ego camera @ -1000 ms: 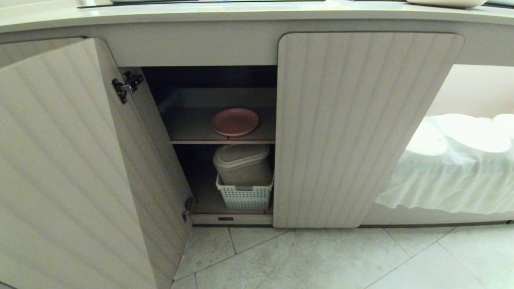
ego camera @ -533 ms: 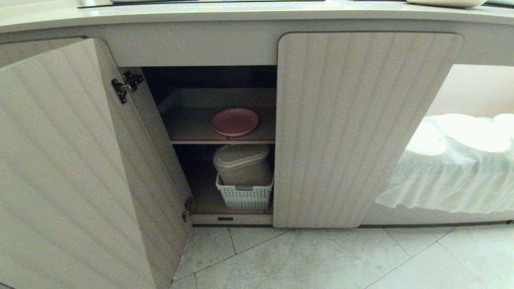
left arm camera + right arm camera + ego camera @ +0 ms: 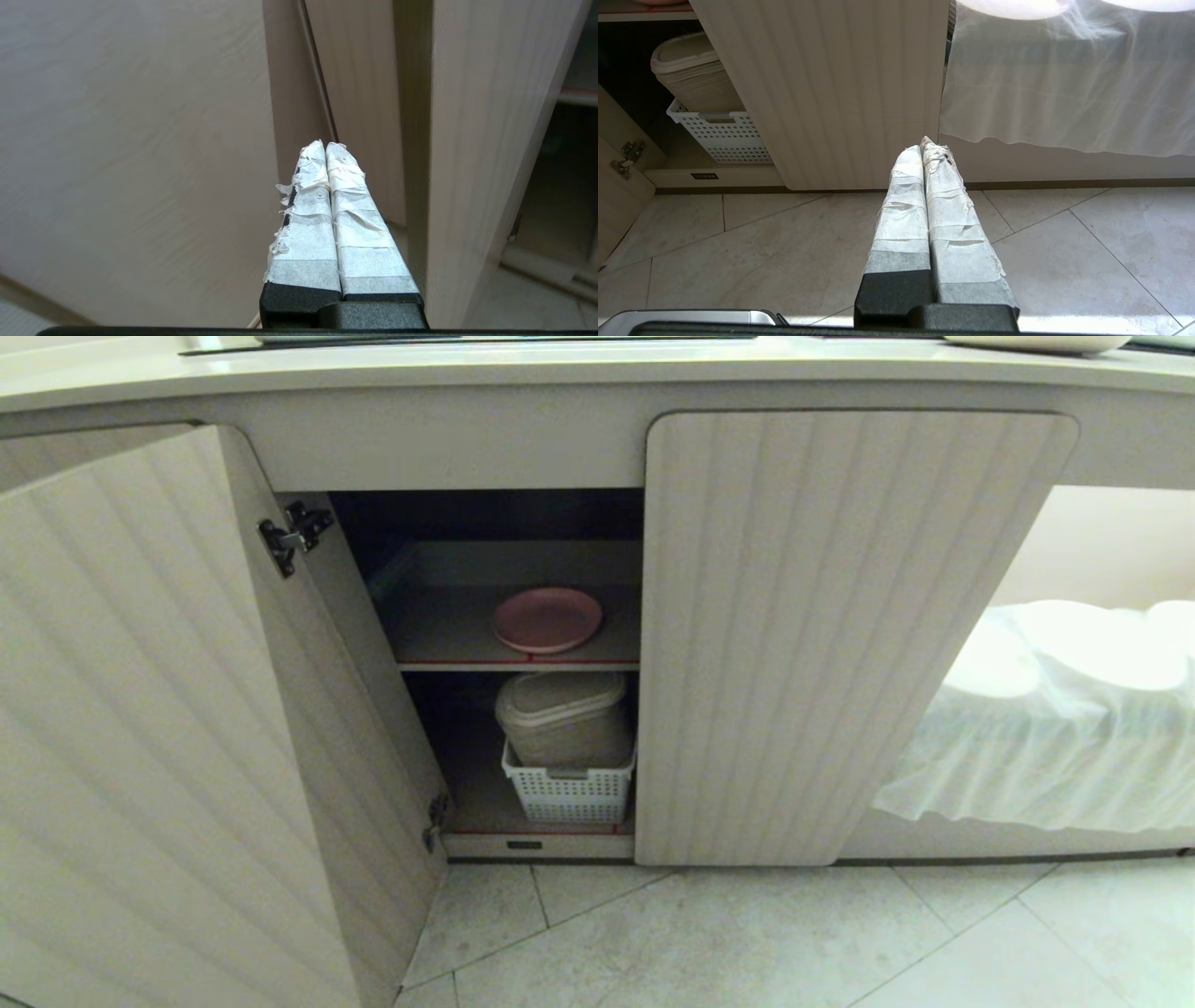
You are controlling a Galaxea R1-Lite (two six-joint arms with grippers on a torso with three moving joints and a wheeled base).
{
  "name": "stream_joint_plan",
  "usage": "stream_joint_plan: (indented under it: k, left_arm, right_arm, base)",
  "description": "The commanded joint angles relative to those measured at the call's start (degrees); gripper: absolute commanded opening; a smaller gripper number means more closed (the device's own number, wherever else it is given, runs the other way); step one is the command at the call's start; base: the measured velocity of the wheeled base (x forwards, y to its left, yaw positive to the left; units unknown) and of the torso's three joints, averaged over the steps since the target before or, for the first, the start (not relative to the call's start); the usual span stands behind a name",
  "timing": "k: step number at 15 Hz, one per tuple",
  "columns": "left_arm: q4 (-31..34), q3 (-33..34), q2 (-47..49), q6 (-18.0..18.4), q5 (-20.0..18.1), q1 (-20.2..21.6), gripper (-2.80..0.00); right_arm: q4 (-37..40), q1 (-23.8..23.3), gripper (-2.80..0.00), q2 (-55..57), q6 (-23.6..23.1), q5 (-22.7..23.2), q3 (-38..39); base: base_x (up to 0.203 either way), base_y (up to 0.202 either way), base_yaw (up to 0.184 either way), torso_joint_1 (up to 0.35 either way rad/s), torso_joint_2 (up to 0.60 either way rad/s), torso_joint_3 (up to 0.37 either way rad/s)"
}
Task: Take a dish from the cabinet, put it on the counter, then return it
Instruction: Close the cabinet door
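The cabinet's (image 3: pixel 840 635) left door (image 3: pixel 140 728) stands swung wide open at nine o'clock in the head view, its black hinge (image 3: pixel 294 535) at the top inner edge. The left gripper (image 3: pixel 325 149), taped fingers pressed together and holding nothing, hangs beside that open door. Inside, near the centre, the dish (image 3: pixel 547 619) lies flat on the upper red-edged shelf (image 3: pixel 439 635); at six o'clock from it a lidded beige container (image 3: pixel 563 717) sits in a white perforated basket (image 3: pixel 568 793). The counter (image 3: pixel 560 364) runs along twelve o'clock. The right gripper (image 3: pixel 927 148), also closed and empty, hangs above the tiled floor (image 3: pixel 738 252), pointing toward the shut right door (image 3: pixel 840 93). At three o'clock a white cloth (image 3: pixel 1055 728) drapes.
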Motion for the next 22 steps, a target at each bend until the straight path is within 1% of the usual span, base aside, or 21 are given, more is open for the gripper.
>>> stream_joint_plan:
  k: [1,3,7,9,11,13,16,20,22]
  left_arm:
    - [-6.2,0.8,6.0,0.0,0.6,0.4,-2.8]
    - [-11.4,1.5,9.3,0.0,1.2,0.5,-2.8]
    - [-14.6,1.7,12.9,0.2,3.8,0.6,-2.8]
    - [-15.3,1.6,14.3,0.4,4.4,1.1,-2.8]
    - [-17.1,1.6,16.0,0.7,4.6,2.9,-2.8]
    - [-18.5,1.6,17.4,1.1,4.5,3.0,-2.8]
    - [-18.5,0.7,18.0,1.3,3.4,2.6,-2.8]
    - [-18.5,0.3,17.7,1.1,0.0,2.1,-2.8]
    - [-18.2,0.2,17.0,0.9,-0.3,0.0,-2.8]
  right_arm:
    - [0.0,0.0,-2.8,0.0,0.0,0.0,0.0]
    - [0.0,0.0,-2.8,0.0,0.0,0.0,0.0]
    - [0.0,0.0,-2.8,0.0,0.0,0.0,0.0]
    - [0.0,0.0,-2.8,0.0,0.0,0.0,0.0]
    - [0.0,0.0,-2.8,0.0,0.0,0.0,0.0]
    - [0.0,0.0,-2.8,0.0,0.0,0.0,0.0]
    - [0.0,0.0,-2.8,0.0,0.0,0.0,0.0]
    - [0.0,0.0,-2.8,0.0,0.0,0.0,0.0]
    - [0.0,0.0,-2.8,0.0,0.0,0.0,0.0]
  base:
    - [0.0,0.0,0.0,0.0,0.0,0.0]
    - [0.0,0.0,0.0,0.0,0.0,0.0]
    - [0.0,0.0,0.0,0.0,0.0,0.0]
    - [0.0,0.0,0.0,0.0,0.0,0.0]
    - [0.0,0.0,0.0,0.0,0.0,0.0]
    - [0.0,0.0,0.0,0.0,0.0,0.0]
    - [0.0,0.0,0.0,0.0,0.0,0.0]
    - [0.0,0.0,0.0,0.0,0.0,0.0]
    - [0.0,0.0,0.0,0.0,0.0,0.0]
